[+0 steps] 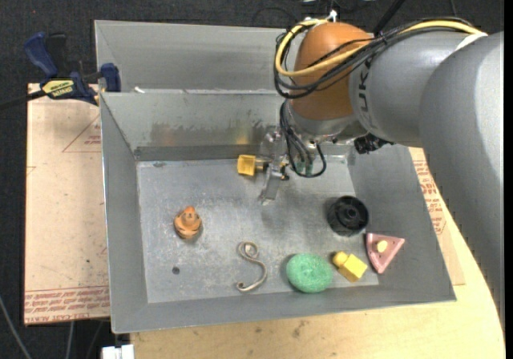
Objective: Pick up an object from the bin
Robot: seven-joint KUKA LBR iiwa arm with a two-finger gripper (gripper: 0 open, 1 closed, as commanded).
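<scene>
Boxy yellow block (246, 165) in scuffed metal bin (208, 201)

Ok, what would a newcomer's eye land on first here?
The big grey arm reaching in from the right, its end effector low at the back of the bin beside a small yellow block. Next, the bright cluster at the front right: a green lump, a yellow piece and a pink triangle.

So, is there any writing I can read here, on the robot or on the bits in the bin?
"UK": dark letters on the grey arm, near its orange cover; the rest of the word is hidden.
Loose things in the bin: no writing that can be made out.
</scene>
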